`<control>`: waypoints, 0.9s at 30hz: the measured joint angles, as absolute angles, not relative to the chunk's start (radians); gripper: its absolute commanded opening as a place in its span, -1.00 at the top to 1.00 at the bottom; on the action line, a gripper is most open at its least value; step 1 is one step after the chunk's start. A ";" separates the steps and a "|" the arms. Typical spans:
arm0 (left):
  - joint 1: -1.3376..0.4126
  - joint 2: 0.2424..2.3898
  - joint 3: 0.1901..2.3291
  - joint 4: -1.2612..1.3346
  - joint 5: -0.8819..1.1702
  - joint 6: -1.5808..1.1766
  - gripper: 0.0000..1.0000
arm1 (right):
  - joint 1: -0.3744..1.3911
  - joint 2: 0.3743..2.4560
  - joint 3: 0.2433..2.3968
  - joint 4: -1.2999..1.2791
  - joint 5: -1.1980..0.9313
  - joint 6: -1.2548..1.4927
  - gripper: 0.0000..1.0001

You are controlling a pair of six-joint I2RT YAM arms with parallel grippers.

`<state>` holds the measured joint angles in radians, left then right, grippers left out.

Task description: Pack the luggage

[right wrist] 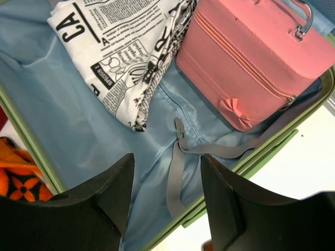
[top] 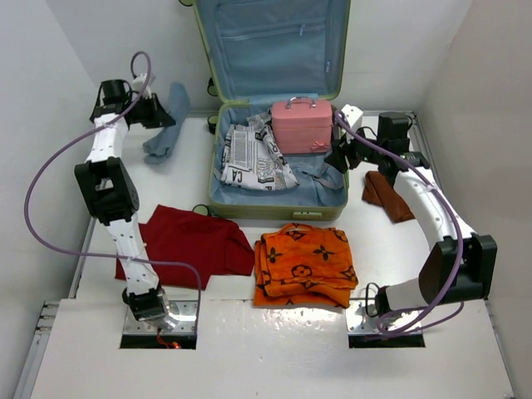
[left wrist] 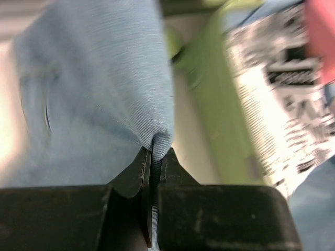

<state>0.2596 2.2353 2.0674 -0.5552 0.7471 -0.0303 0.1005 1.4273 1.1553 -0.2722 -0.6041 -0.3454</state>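
Observation:
The light green suitcase (top: 214, 179) lies open at the back centre, its lid up against the wall. Inside it lie a newspaper-print cloth (top: 253, 156) and a pink boxy case (top: 300, 125); both also show in the right wrist view, cloth (right wrist: 123, 49) and case (right wrist: 251, 57), over the blue lining (right wrist: 73, 136). My left gripper (top: 166, 112) is shut on a light blue garment (top: 170, 125), held up left of the suitcase; the left wrist view shows the fabric (left wrist: 99, 78) pinched between the fingers. My right gripper (top: 339, 156) is open and empty over the suitcase's right edge.
A red garment (top: 187, 239) and an orange patterned cloth (top: 303, 262) lie in front of the suitcase. A brown cloth (top: 386, 195) lies to its right. Grey straps (right wrist: 180, 167) lie on the lining. White walls enclose the table on three sides.

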 measured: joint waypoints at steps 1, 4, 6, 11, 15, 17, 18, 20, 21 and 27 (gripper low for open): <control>0.242 2.228 2.077 -0.541 0.744 -0.050 1.00 | 0.101 1.427 1.153 -0.272 -0.604 -0.345 -0.07; 0.165 2.222 2.134 -0.513 0.725 -0.094 1.00 | 0.101 1.423 1.144 -0.271 -0.602 -0.344 -0.07; 0.097 2.216 2.157 -0.490 0.710 -0.114 1.00 | 0.101 1.415 1.134 -0.272 -0.601 -0.344 -0.07; -0.070 2.174 2.098 -0.455 0.640 -0.141 1.00 | 0.094 1.392 1.112 -0.273 -0.596 -0.344 -0.07; -0.160 2.125 1.999 -0.452 0.585 -0.179 1.00 | 0.084 1.374 1.107 -0.275 -0.591 -0.344 -0.07; -0.186 2.103 1.956 -0.440 0.547 -0.216 1.00 | 0.077 1.366 1.106 -0.275 -0.588 -0.342 -0.07; -0.196 2.094 1.940 -0.440 0.528 -0.234 1.00 | 0.074 1.362 1.105 -0.275 -0.587 -0.341 -0.07; -0.215 2.083 1.921 -0.444 0.469 -0.282 1.00 | 0.072 1.353 1.100 -0.275 -0.586 -0.340 -0.07; -0.225 2.081 1.919 -0.456 0.426 -0.312 1.00 | 0.070 1.349 1.098 -0.275 -0.585 -0.340 -0.07; -0.304 2.082 1.961 -0.598 0.242 -0.479 1.00 | 0.065 1.336 1.086 -0.279 -0.583 -0.340 -0.07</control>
<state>-0.3042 2.0819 1.9610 -0.5980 0.2420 -0.4793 0.0647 1.3357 1.0863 -0.2790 -0.5835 -0.3401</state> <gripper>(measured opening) 0.058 0.536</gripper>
